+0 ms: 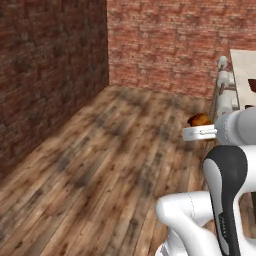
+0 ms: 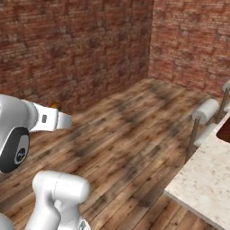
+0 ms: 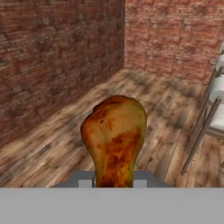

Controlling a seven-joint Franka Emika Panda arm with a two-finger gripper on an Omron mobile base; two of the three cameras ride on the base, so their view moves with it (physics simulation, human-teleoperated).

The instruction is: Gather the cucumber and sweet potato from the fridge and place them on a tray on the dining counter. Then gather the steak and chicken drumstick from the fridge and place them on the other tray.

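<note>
The chicken drumstick [image 3: 114, 140], golden brown with its thick end up, stands between my fingertips in the hand view. My gripper [image 3: 114, 180] is shut on its narrow end. From the left base view the drumstick [image 1: 200, 119] peeks out past the white hand, and the gripper [image 1: 194, 126] hangs above the wooden floor. In the right base view just a brown sliver of the drumstick [image 2: 55, 106] shows behind the gripper [image 2: 62, 113]. The fridge, cucumber, sweet potato and steak are out of view. I cannot make out a tray for certain.
The beige dining counter [image 1: 244, 67] runs along the right, its near corner [image 2: 204, 177] close to the base. White stools [image 1: 226, 97] [image 2: 205, 110] on metal legs stand beside it. A dark reddish shape [image 2: 224, 130] lies on the counter. Brick walls enclose an open wooden floor [image 1: 110, 150].
</note>
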